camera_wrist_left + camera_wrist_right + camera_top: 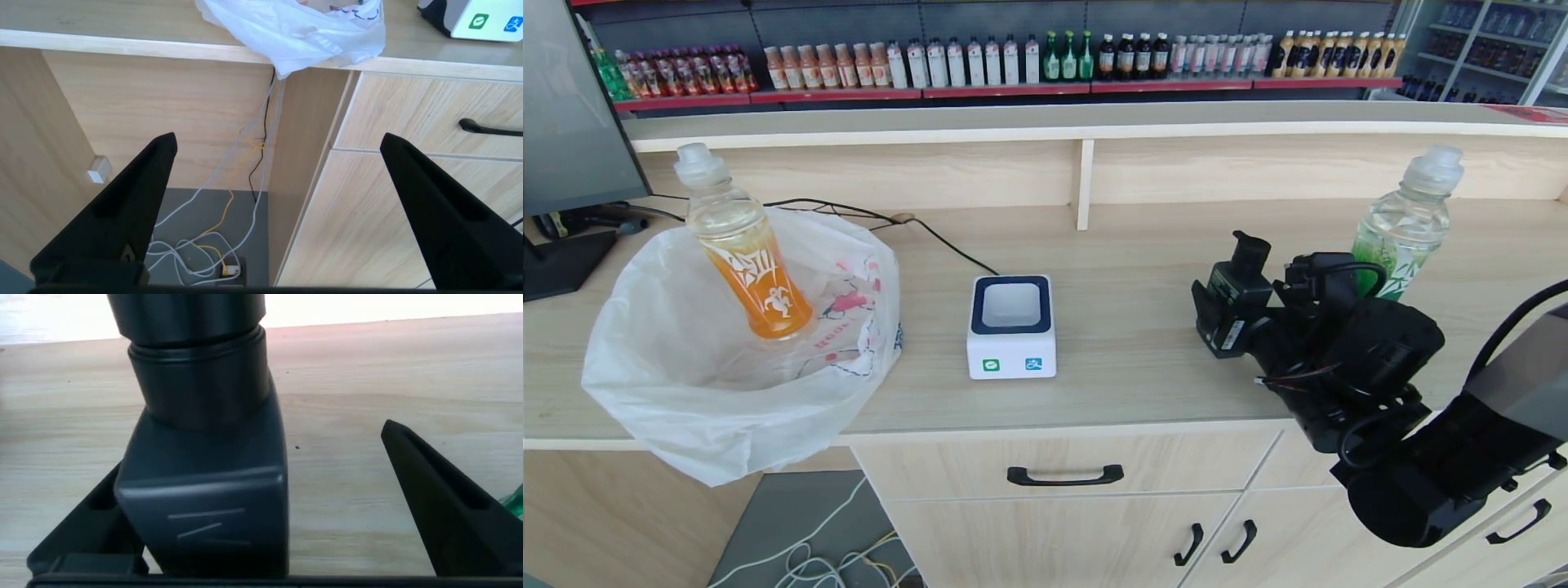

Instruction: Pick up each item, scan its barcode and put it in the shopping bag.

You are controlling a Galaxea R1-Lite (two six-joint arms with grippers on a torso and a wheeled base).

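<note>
My claws both gape wide, gripping nothing: left gripper (274, 204) before wood-grain cabinets (392, 110) below the crinkled shopping bag (670, 384) holding the orange bottle (745, 253), frame left; right gripper (261, 457) by the clear green-labelled bottle (1409, 224), frame right.

Pale wooden counter (1135, 327), drawers (1062, 453), stocked shelves (1005, 91) behind

The right arm (1339, 359) is covering the lower part of the green-labelled bottle (1409, 220). A dark cylindrical part (200, 441) is blocking much of the desk (343, 392), and what it is cannot be told. The shopping bag (686, 384) is leaving the orange bottle (743, 245) in plain view. The picture's edge is cutting off the monitor (572, 98) and, in the left wrist view, the scanner (482, 20).
</note>
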